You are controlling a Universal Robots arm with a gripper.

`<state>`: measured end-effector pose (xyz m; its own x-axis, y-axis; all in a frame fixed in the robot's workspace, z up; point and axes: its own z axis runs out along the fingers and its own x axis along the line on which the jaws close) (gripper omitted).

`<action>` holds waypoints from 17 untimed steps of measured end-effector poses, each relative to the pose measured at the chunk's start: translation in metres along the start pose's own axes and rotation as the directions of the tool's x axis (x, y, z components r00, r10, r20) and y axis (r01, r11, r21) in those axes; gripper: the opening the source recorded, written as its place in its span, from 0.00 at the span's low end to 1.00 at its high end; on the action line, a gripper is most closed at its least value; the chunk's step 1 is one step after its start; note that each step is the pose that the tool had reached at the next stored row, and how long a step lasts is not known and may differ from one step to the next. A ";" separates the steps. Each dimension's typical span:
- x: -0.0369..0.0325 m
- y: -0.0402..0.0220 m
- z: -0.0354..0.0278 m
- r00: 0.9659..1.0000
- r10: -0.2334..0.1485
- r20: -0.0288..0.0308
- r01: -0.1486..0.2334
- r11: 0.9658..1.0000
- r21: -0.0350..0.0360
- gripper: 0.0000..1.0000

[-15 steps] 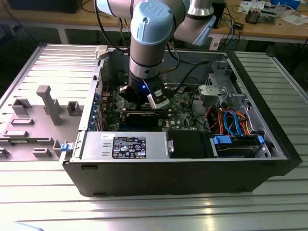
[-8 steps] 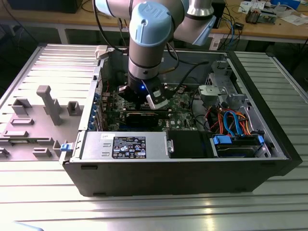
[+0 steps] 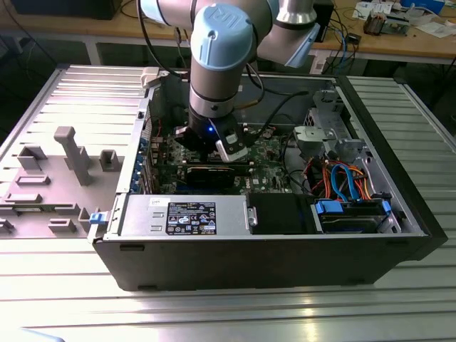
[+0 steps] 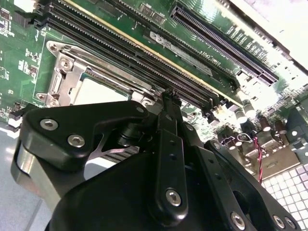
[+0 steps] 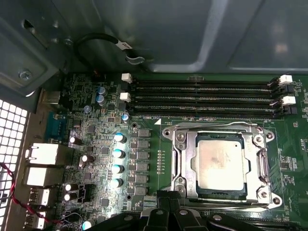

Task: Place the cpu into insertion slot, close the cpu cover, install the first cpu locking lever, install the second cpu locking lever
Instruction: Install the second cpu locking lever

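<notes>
- Where the first wrist view looks down on the green board, cpu seated flat in the slot, silvery top up, square to the socket.
- Cover closed down around the chip, its cut-out centre framing the metal top; shiny frame with screws at the corners.
- Gripper just beside the socket's near edge, black fingers close together at the tip, clamped on nothing visible; cannot tell whether touching the frame.
- Seen in the second wrist view, gripper tip beside the cover, pale cpu surface partly hidden behind the black linkage.
- Long black memory slots run along the far side of the socket, near its edge; row of capacitors on another side, slightly apart.
- Seen in the exterior view, arm reaching down into the open case on the bench, gripper low over the board, case walls on all sides, top open.
</notes>
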<state>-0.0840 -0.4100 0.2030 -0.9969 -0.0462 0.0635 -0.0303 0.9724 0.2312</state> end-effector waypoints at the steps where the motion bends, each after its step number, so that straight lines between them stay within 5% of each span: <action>1: 0.0001 0.0002 0.0003 1.000 0.000 0.000 0.000 1.000 -0.001 0.11; 6: 0.0006 0.0011 0.0037 1.000 -0.001 0.001 0.001 1.000 -0.013 0.11; 16: 0.0016 0.0004 0.0039 1.000 0.000 0.000 0.000 1.000 -0.006 0.11; 17: 0.0015 0.0007 0.0047 1.000 0.000 0.000 0.000 1.000 -0.010 0.11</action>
<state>-0.0859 -0.4083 0.1987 -0.9969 -0.0462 0.0633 -0.0296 0.9701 0.2408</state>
